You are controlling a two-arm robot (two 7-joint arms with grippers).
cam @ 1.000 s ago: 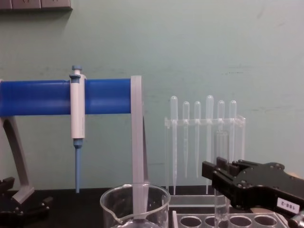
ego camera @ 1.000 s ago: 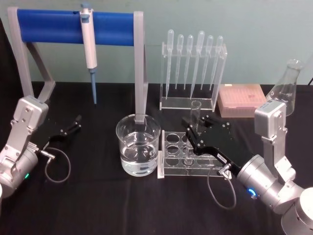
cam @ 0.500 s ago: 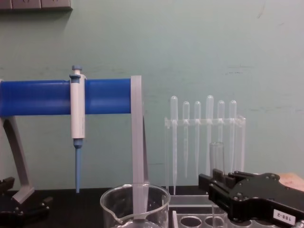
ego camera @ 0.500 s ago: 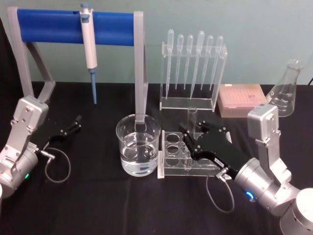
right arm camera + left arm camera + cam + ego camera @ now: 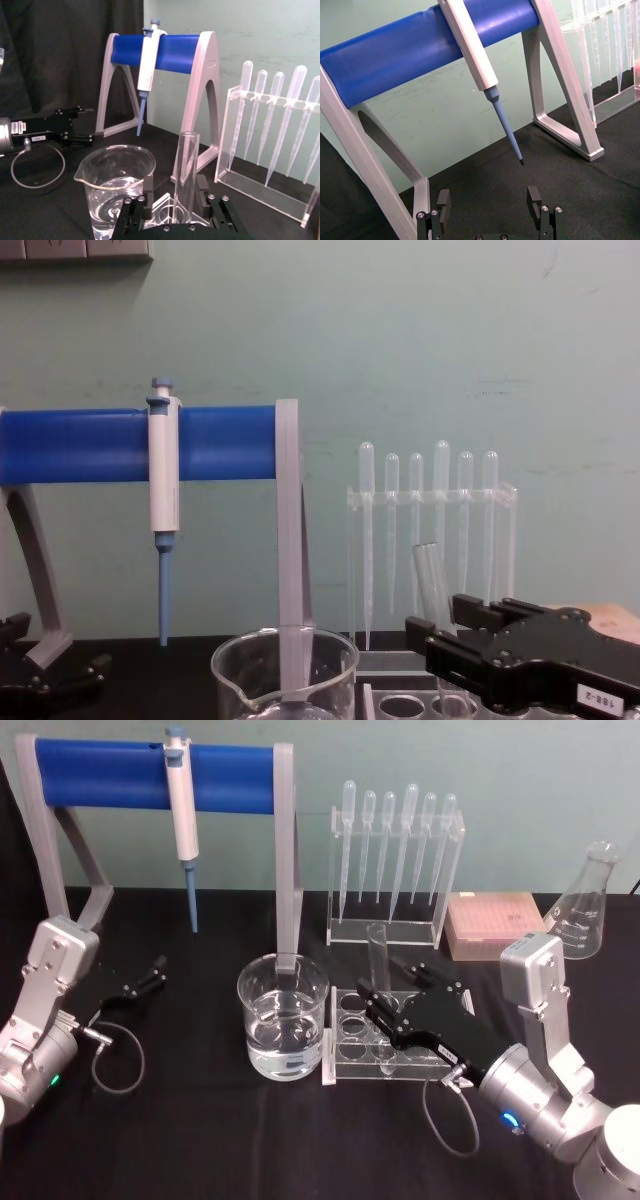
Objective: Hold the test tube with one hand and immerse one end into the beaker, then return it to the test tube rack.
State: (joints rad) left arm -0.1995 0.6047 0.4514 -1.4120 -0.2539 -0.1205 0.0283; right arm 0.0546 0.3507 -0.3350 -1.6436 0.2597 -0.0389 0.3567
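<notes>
My right gripper (image 5: 372, 1003), jaws opening around the test tube (image 5: 378, 955), leaves it tilted in the rack (image 5: 345, 1065), beside the beaker (image 5: 283, 1016); left gripper (image 5: 490, 200) parked, jaws wide.

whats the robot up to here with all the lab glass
The right gripper is opening around the test tube, leaving it tilted in the clear tube rack, with its open rim up. The beaker, part full of clear liquid, stands just left of the rack, and the tube is not in it yet. The left gripper rests open on the table by the blue pipette stand.
</notes>
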